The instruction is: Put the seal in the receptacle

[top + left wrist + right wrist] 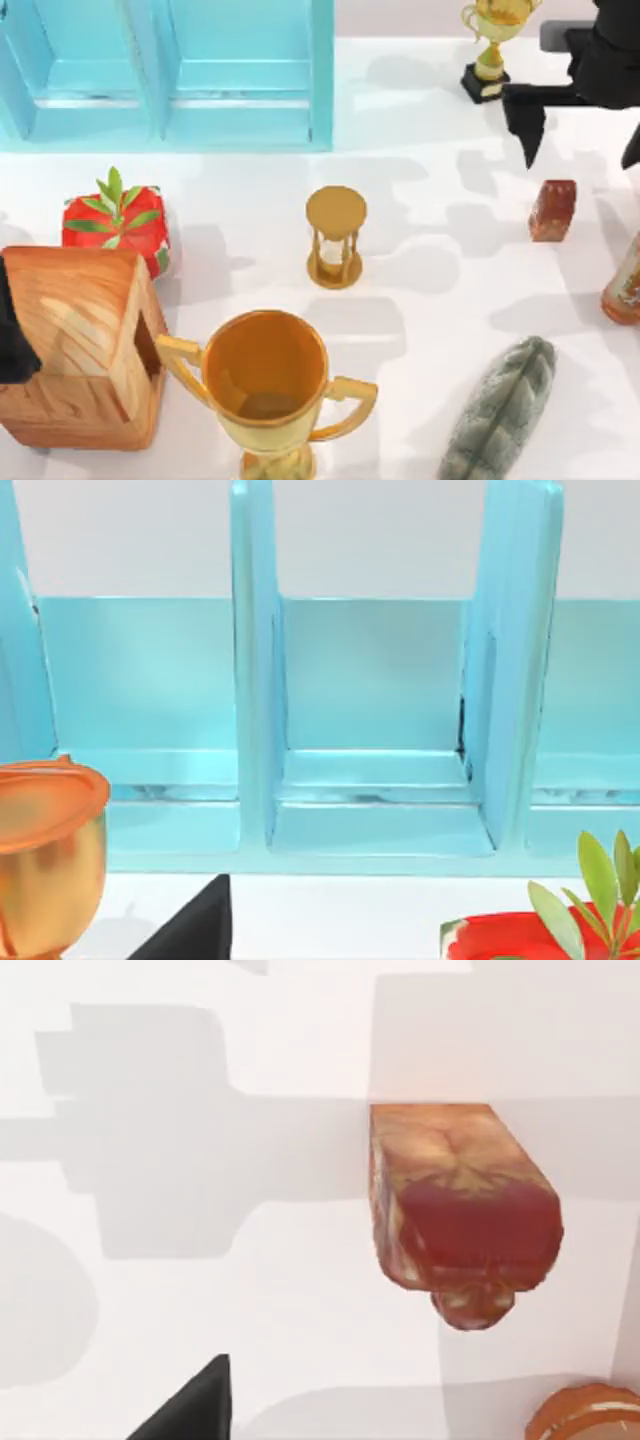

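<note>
The seal, a small mottled reddish-brown stone block, stands upright on the white table at the right. My right gripper hovers open just behind it, with one dark finger on each side and nothing between them. In the right wrist view the seal stands free of the one black fingertip that shows. The receptacle, a light blue rack of upright compartments, spans the back left. It faces the left wrist view, where the receptacle is empty. My left gripper is parked at the left edge.
A gold hourglass stands mid-table. A large gold trophy cup and a wooden house fill the front left, with a red potted plant behind them. A grey-green leaf stone, an orange-brown bottle and a small trophy crowd the right.
</note>
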`<state>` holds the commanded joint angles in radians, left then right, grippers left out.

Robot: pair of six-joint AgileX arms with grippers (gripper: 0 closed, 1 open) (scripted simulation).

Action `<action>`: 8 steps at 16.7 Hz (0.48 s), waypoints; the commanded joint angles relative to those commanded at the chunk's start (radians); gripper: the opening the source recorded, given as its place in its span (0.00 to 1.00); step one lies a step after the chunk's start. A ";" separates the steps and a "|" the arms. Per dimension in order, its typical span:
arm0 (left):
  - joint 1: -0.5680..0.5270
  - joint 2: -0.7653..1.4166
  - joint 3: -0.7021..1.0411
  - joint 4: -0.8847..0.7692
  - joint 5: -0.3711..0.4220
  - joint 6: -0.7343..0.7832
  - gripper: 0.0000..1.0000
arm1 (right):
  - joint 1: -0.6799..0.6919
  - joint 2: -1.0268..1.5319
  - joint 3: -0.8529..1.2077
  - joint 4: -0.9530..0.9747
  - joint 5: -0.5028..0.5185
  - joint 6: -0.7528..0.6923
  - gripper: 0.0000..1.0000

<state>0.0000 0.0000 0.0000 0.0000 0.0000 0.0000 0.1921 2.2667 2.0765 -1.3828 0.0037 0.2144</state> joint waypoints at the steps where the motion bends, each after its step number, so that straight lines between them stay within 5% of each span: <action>1: 0.000 0.000 0.000 0.000 0.000 0.000 1.00 | 0.001 0.004 -0.023 0.023 0.000 -0.001 1.00; 8: 0.000 0.000 0.000 0.000 0.000 0.000 1.00 | 0.007 0.046 -0.270 0.321 0.000 0.005 1.00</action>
<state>0.0000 0.0000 0.0000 0.0000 0.0000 0.0000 0.1994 2.3130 1.8062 -1.0615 0.0040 0.2194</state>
